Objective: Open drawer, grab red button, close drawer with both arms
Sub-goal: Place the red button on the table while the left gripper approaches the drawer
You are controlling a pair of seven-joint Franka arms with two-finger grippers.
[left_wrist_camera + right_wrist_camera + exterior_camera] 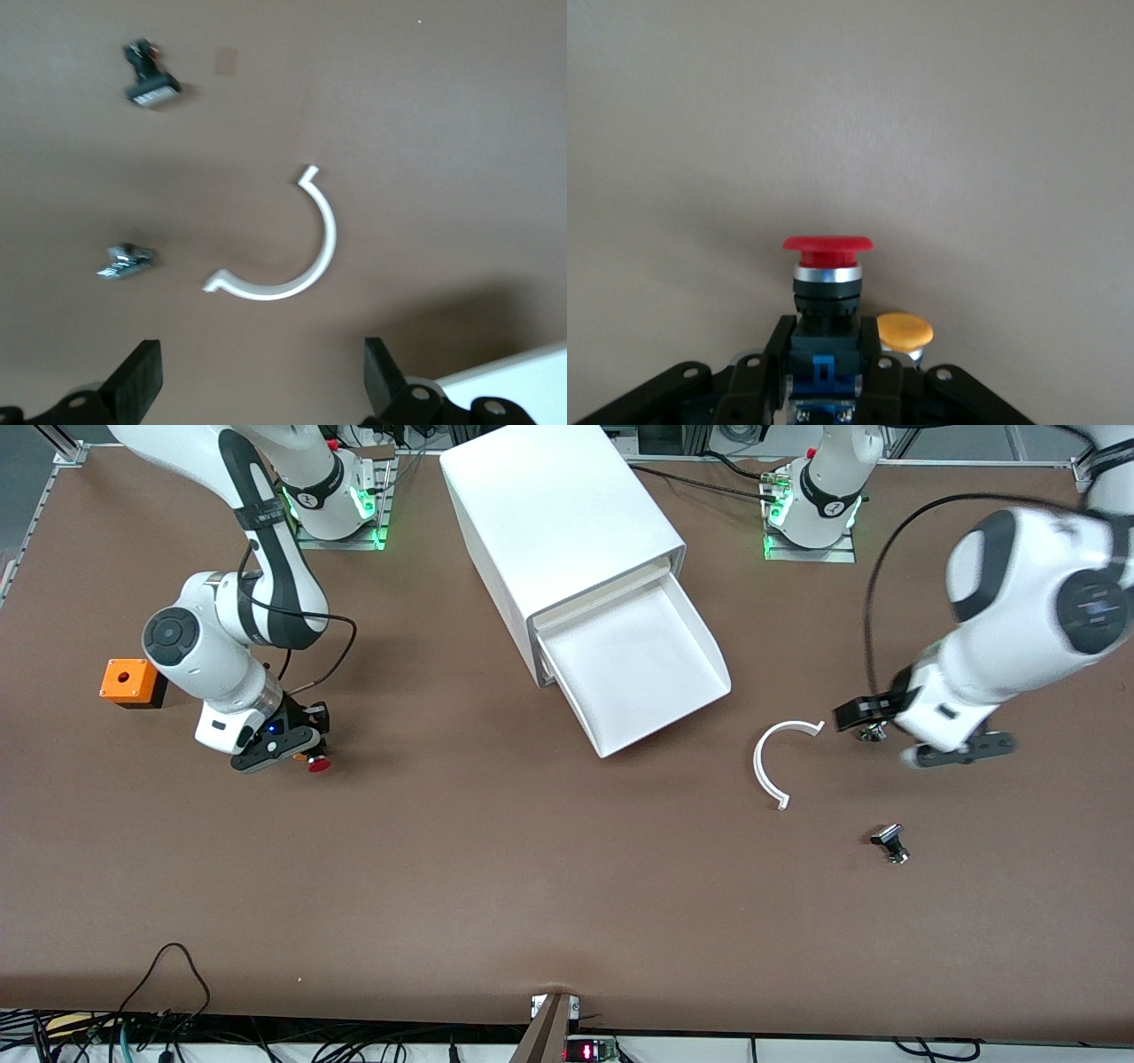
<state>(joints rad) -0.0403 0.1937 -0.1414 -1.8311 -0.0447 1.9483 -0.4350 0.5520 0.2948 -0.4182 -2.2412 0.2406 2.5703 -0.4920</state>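
Observation:
The drawer (638, 669) stands pulled out of the white cabinet (558, 514), and its tray looks bare. My right gripper (301, 755) sits low over the table toward the right arm's end, shut on the dark body of the button (319, 763). The red cap (827, 243) sticks out past the fingertips of that gripper (826, 341). My left gripper (964, 749) hangs open over the table toward the left arm's end. Nothing lies between the fingers (135, 385) of the left gripper (260, 390). One corner of the drawer (518, 372) shows beside it.
A white C-shaped ring (772, 766) (297, 252) lies on the table near the drawer. A small metal part (873, 732) (127, 261) and a small black part (890, 841) (151, 78) lie close by. A yellow-capped button (904, 332) sits beside the right gripper. An orange cube (131, 682) stands near the right arm.

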